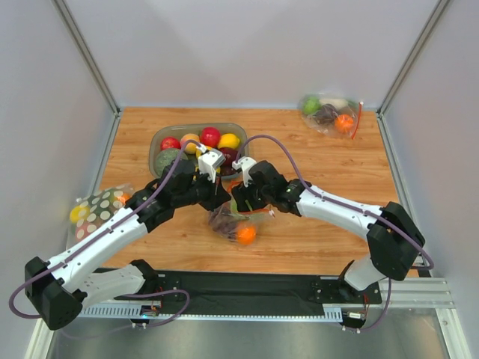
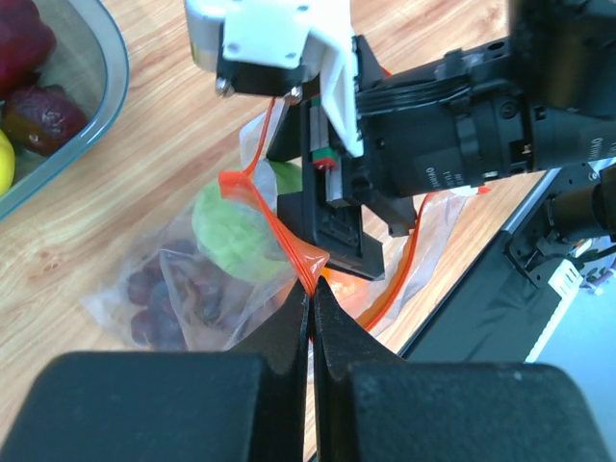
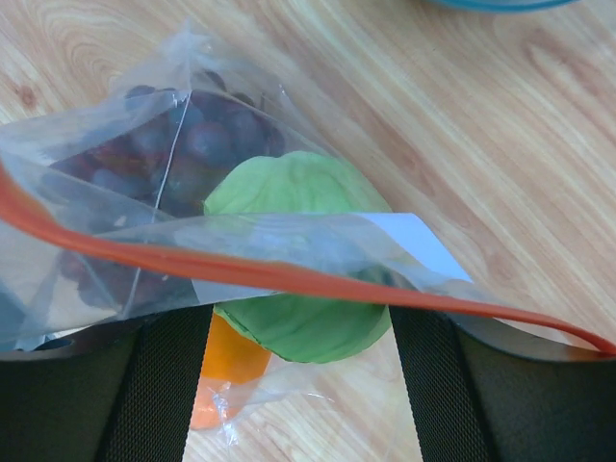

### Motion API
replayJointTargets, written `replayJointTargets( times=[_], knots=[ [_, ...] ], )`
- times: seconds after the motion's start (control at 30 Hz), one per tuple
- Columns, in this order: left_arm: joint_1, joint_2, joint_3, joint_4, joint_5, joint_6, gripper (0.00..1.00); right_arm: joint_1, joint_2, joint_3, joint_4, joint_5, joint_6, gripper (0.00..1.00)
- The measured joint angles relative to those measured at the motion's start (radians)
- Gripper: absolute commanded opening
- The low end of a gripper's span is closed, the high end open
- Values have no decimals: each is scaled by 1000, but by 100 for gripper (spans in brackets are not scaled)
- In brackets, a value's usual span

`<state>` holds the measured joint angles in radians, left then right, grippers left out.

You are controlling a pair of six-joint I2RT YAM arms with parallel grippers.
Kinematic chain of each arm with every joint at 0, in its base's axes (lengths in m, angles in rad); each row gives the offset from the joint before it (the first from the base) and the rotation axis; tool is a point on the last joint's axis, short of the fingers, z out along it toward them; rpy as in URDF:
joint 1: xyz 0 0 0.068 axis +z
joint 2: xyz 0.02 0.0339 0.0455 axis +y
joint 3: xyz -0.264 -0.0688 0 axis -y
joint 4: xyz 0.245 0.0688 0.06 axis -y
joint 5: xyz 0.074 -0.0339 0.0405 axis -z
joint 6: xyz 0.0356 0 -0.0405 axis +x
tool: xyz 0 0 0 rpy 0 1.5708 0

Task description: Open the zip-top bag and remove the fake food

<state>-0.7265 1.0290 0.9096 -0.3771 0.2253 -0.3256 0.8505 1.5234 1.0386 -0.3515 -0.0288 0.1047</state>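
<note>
Left fingers (image 2: 284,337) pinch the orange-red zip strip (image 2: 274,224) of the clear crinkly plastic bag (image 2: 164,289); I see right fingers (image 3: 159,385) spread, strip crossing above them.

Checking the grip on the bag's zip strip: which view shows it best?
Left wrist: the left end effector, shut, pinches the zip strip. Right wrist shows the strip stretched across, no pinch. Top external: too small to make out.

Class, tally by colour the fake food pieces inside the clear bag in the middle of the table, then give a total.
Green cabbage: 1
Purple grape bunch: 1
Orange fruit: 1
Total: 3
</note>
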Motion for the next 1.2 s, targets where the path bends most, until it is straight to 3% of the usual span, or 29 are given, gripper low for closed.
replayJointTargets(
  times=[0.1,0.13,0.23,0.33,0.6,1.0,1.2],
  knots=[
    [0,0,-7,0,-3,2,0,0,19,-12,18,-16,3,64],
    [0,0,-8,0,-3,3,0,0,24,-15,25,-21,5,45],
    [0,0,-8,2,-3,9,0,0,34,-24,40,-30,15,16],
    [0,0,-8,2,-5,16,0,0,44,-26,43,-33,24,0],
    [12,0,-23,17,-18,21,0,0,-1,-37,18,-34,30,0],
    [54,0,-77,39,-19,21,0,-33,-378,-43,-26,-119,84,0],
    [58,-1,-97,47,-22,21,0,-85,-489,-35,-19,-184,121,0]
  ],
)
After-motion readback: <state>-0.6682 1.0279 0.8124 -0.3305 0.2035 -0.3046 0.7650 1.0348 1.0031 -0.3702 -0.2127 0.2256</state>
